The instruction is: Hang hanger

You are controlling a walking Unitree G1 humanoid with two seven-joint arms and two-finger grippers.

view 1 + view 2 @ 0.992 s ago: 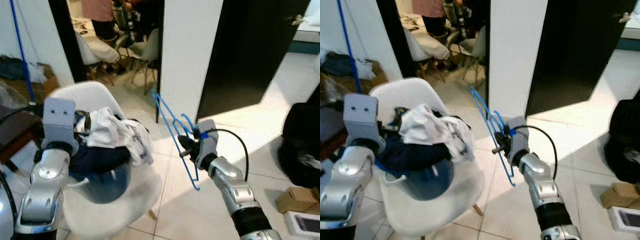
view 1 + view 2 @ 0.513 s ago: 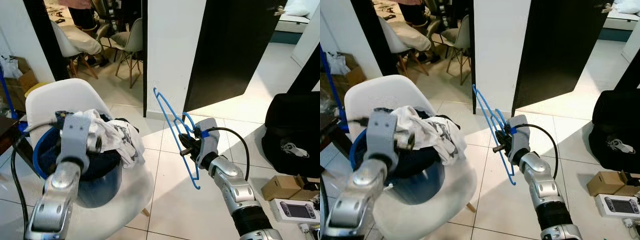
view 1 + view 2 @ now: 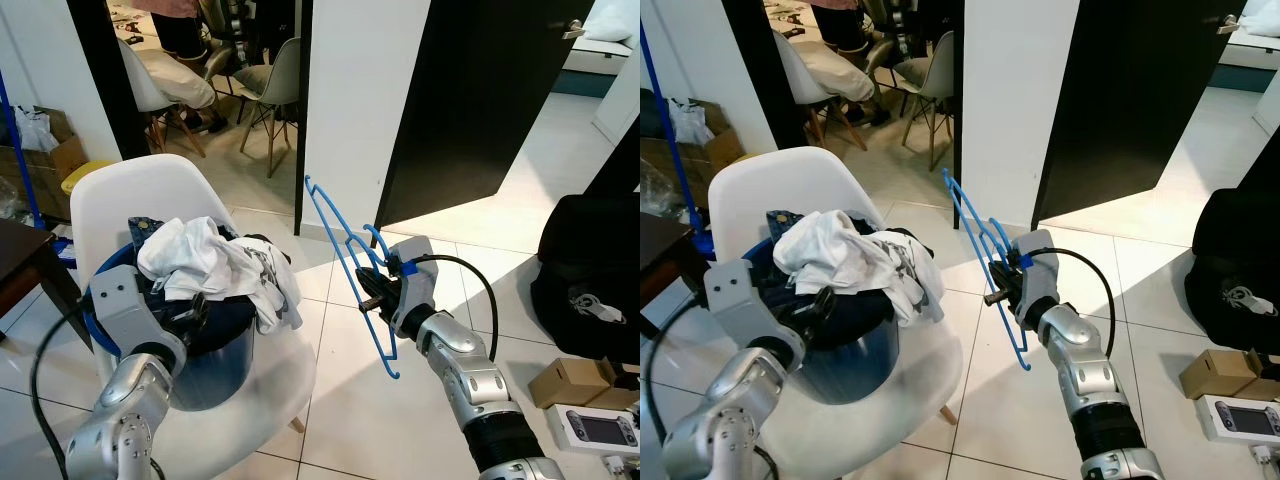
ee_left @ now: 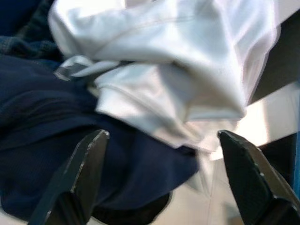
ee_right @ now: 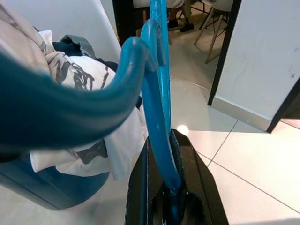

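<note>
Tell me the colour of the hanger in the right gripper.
Blue. The hanger shows best in the left eye view, pinched by the right gripper.

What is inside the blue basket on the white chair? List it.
The blue basket holds a heap of clothes: a white garment on top and dark navy fabric beneath. Anything deeper is covered. The left gripper, jaws open, points at the heap.

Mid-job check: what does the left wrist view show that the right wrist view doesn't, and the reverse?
Left wrist alone: the left gripper, fingers spread apart, close over dark blue cloth. Right wrist alone: the right gripper clamped on the blue hanger, plus the chair back, floor tiles and wall. Both: the white garment heaped in the basket.
</note>
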